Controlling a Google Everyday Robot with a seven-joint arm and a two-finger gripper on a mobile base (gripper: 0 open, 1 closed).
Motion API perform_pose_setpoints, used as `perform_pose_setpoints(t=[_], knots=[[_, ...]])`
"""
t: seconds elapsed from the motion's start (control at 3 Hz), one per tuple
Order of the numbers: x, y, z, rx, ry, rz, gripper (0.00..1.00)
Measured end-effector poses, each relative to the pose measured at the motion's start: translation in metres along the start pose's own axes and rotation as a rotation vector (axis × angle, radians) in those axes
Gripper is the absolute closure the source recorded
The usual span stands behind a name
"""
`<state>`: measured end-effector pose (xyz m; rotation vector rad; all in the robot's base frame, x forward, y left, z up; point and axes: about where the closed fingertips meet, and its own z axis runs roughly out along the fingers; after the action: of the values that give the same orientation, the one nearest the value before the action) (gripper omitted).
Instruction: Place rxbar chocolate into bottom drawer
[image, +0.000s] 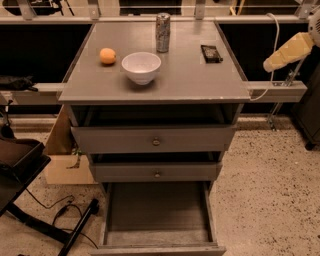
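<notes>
The bar (211, 53) is seen flat on the tabletop (190, 80) toward 1 o'clock, print unreadable. The gripper (272, 61) is held off the tabletop at the bar's 3 o'clock; its state cannot be told. The bottom drawer (157, 207) is pulled out at 6 o'clock, front cropped

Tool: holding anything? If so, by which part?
Nothing visible in it. The tool hangs right of the cabinet top; the rxbar chocolate lies flat on that top, untouched.
</notes>
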<state>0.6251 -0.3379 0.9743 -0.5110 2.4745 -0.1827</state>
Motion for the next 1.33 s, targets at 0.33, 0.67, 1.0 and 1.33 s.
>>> perform_pose_setpoints(t=[0.33,0.67,1.0,1.33], knots=[[0.0,0.0,0.0,0.0,0.0,0.001,0.0],[-0.043,-0.009,0.025,-0.034,-0.101,0.071,0.0],[-0.09,-0.022,0.046,-0.065,-0.209,0.15,0.0],[-0.139,-0.015,0.094,-0.142,-0.286,0.182,0.0]])
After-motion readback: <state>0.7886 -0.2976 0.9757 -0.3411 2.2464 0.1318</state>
